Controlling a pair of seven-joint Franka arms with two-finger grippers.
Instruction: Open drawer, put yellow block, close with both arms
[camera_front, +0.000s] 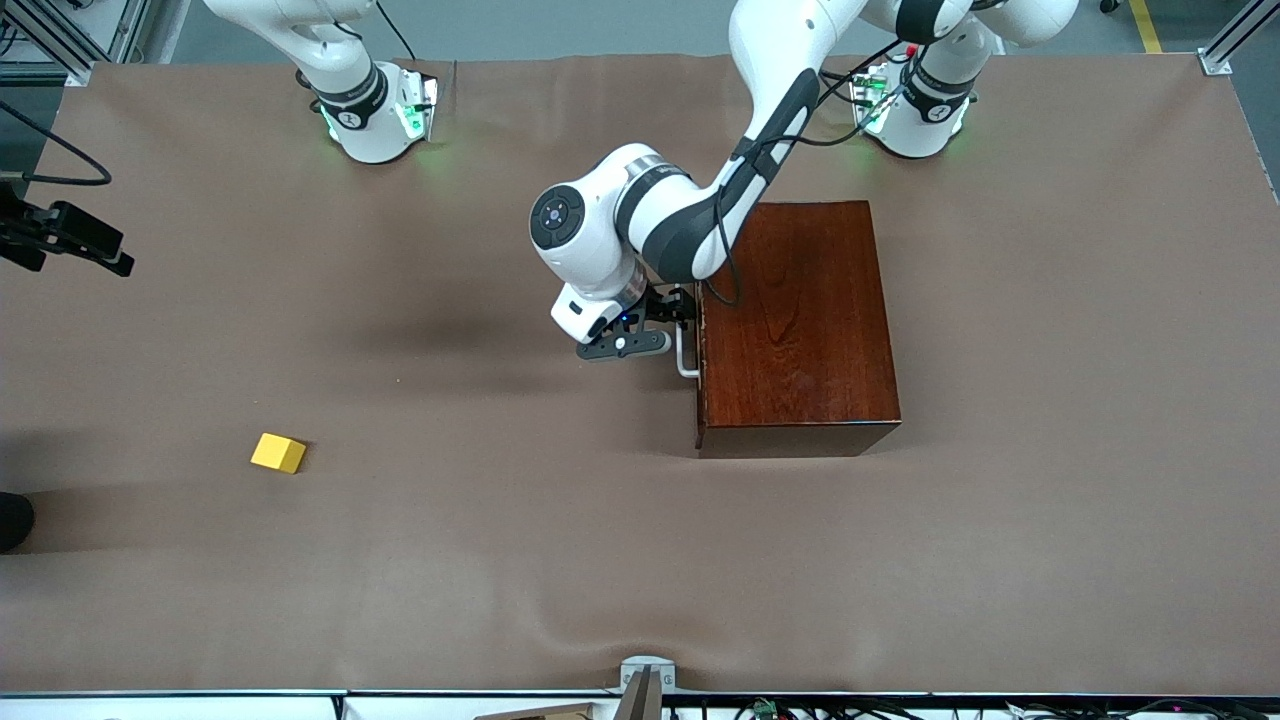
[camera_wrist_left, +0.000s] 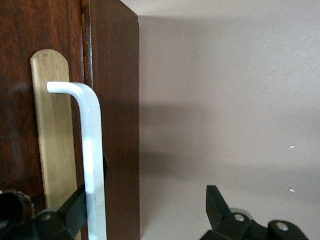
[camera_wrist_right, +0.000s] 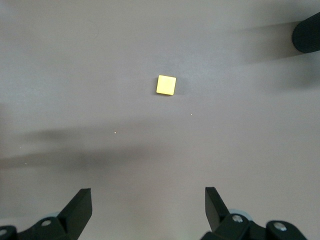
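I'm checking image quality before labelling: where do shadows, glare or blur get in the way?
Front view: soft arm shadows on the brown table cover; faint sheen on the glossy mahogany box. Left wrist view: white bar handle sharp, left claw open around it. Right wrist view: streaky shadows, small yellow cube crisp, open right claw above.

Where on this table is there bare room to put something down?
Most of the brown table is bare: the wide strip nearest the front camera, and the stretch between the yellow block and the box. It is crowded only in front of the drawer, where the left gripper stands open around the handle.
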